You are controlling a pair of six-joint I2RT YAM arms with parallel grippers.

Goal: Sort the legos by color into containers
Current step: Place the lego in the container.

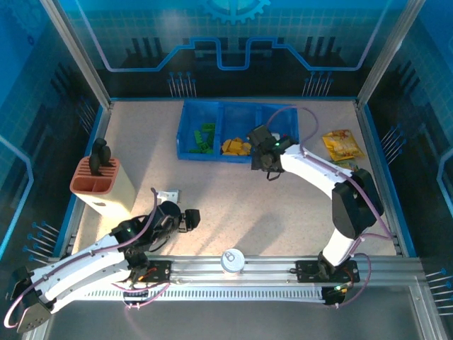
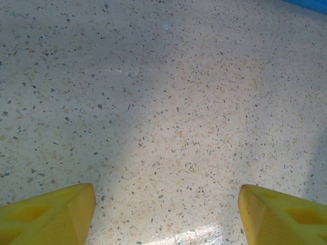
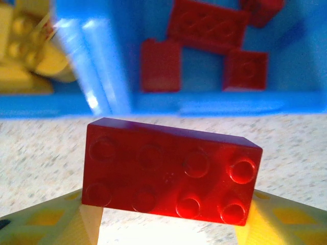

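Note:
A red lego with eight studs sits crosswise between the yellow fingers of my right gripper, which is shut on it. It hangs just in front of the blue tray's near wall. Behind that wall, several red legos lie in the right container. Yellow legos fill the middle one. From above, the right gripper is at the tray's front edge; green legos and yellow legos lie in the left and middle containers. My left gripper is open over bare table.
A salmon ridged holder with black handles stands at the left. Yellow snack packets lie right of the tray. A small pale object lies near the left gripper. A white round can sits on the front rail.

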